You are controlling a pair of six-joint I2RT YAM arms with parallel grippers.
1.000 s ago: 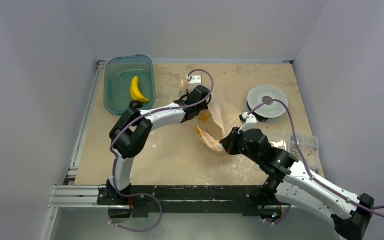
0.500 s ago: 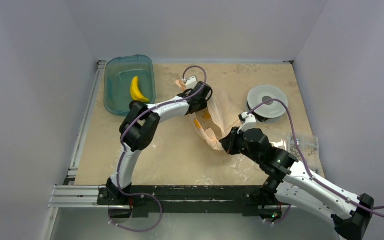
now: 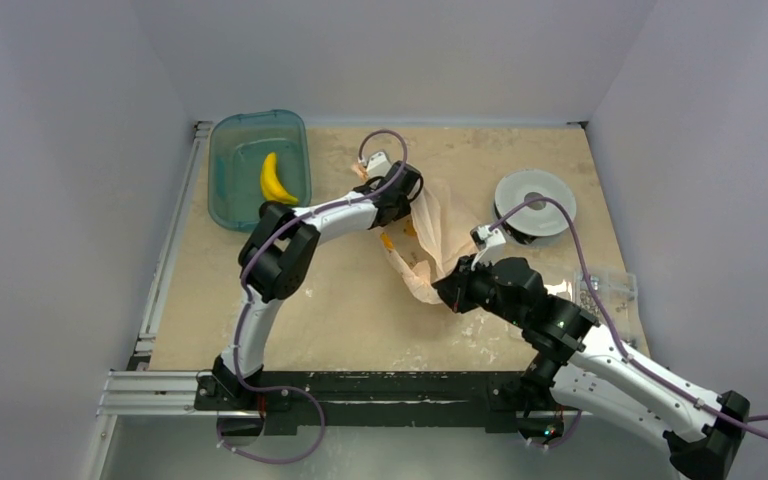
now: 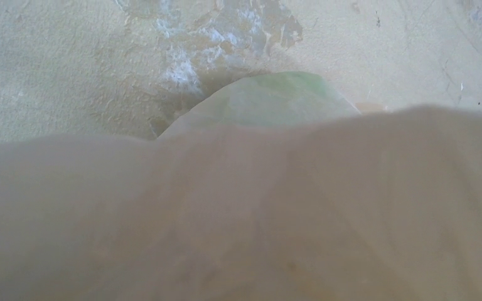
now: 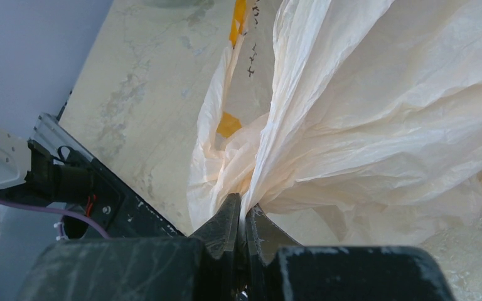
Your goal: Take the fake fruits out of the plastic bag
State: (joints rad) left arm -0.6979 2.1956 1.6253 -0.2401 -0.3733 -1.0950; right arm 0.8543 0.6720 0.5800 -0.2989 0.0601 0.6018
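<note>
The peach plastic bag [image 3: 430,232] lies mid-table, stretched between my two grippers. My right gripper [image 3: 447,290] is shut on a bunched fold at the bag's near end [image 5: 270,144], with the film pinched between its fingertips [image 5: 229,219]. My left gripper [image 3: 403,188] is at the bag's far end. In the left wrist view, blurred bag film [image 4: 238,213] covers its fingers, and a pale green rounded shape [image 4: 270,95] shows through the film just ahead. A yellow banana [image 3: 276,180] lies in the teal bin [image 3: 228,150]. No other fruits show.
A round grey-white spool [image 3: 534,203] sits at the far right. A clear packet of metal parts [image 3: 605,288] lies by the right arm. The teal bin is at the far left corner. The black base rail [image 3: 360,385] runs along the near edge.
My left gripper has moved a little lower at the bag's far end. My right gripper has shifted slightly left, still holding the bag, which now bulges more.
</note>
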